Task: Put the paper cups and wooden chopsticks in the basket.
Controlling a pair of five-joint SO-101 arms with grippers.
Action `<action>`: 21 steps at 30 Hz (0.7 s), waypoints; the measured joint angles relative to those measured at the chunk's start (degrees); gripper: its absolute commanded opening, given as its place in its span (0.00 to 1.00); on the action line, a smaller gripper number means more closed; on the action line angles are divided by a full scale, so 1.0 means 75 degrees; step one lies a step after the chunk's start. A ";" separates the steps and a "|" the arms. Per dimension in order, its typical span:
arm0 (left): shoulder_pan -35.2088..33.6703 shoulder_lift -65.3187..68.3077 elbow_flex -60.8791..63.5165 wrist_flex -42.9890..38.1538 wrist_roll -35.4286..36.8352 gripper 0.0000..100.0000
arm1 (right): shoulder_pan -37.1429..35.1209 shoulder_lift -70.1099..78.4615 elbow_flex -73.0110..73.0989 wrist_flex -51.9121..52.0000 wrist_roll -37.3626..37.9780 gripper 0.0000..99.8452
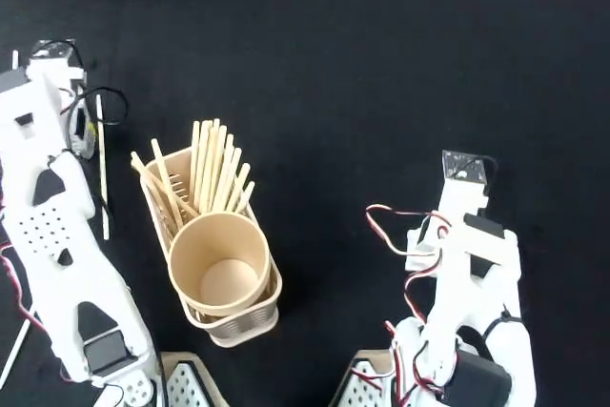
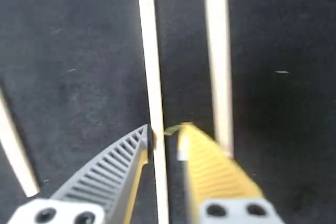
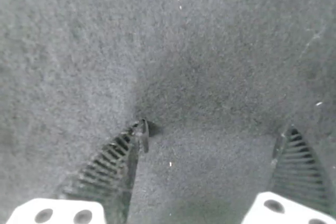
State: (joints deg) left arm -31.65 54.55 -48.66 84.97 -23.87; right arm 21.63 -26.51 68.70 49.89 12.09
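Many chopsticks (image 1: 205, 173), paper cups (image 1: 224, 274) in basket (image 1: 236, 329), left jaws closing on loose chopstick (image 2: 151, 51), right jaws released

Bright, even overhead light; soft shadow (faint) beneath right claw (image 3: 215, 129).

**Basket holding cups and chopsticks, more chopsticks outside it**

Beige slatted basket (image 1: 250, 329) on the black surface (image 1: 381, 73), open side up. Nested tan paper cups (image 1: 221, 269) in its near end, mouths up. Behind them, a fanned bundle of pale wooden chopsticks (image 1: 212, 161), tips poking past the far rim. Well left of the basket, loose chopsticks (image 1: 102, 178) (image 2: 151, 51) flat on the surface: two parallel and close together, a third slanted apart.
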 measured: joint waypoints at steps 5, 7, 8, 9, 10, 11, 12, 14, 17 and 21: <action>-0.0035 0.0047 -0.0445 0.0668 0.0000 0.03 | 0.0000 0.0000 0.0000 0.0000 0.0000 0.38; -0.0129 0.0094 -0.0867 0.1289 0.0000 0.03 | 0.0000 0.0000 0.0000 0.0000 0.0000 0.38; -0.0164 0.0105 -0.1114 0.1606 0.0000 0.03 | 0.0000 0.0000 0.0000 0.0000 0.0000 0.38; -0.0199 0.0105 -0.1371 0.1829 0.0000 0.03 | 0.0000 0.0000 0.0000 0.0000 0.0000 0.38; -0.0211 0.0105 -0.1536 0.1887 0.0000 0.03 | 0.0000 0.0000 0.0000 0.0000 0.0000 0.38; -0.0246 0.0094 -0.1618 0.1969 -0.0035 0.03 | 0.0000 0.0000 0.0000 0.0000 0.0000 0.38; -0.0281 0.0059 -0.1629 0.2016 -0.0105 0.03 | 0.0000 0.0000 0.0000 0.0000 0.0000 0.38; -0.0387 -0.0176 -0.1383 0.2063 -0.0387 0.03 | 0.0000 0.0000 0.0000 0.0000 0.0000 0.38; -0.0445 -0.1090 -0.0199 0.2063 -0.0973 0.03 | 0.0000 0.0000 0.0000 0.0000 0.0000 0.38; -0.0539 -0.3048 0.2321 0.2028 -0.1817 0.03 | 0.0000 0.0000 0.0000 0.0000 0.0000 0.38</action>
State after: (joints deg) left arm -35.69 31.69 -31.25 100.18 -37.49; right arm 21.63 -26.51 68.70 49.89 12.09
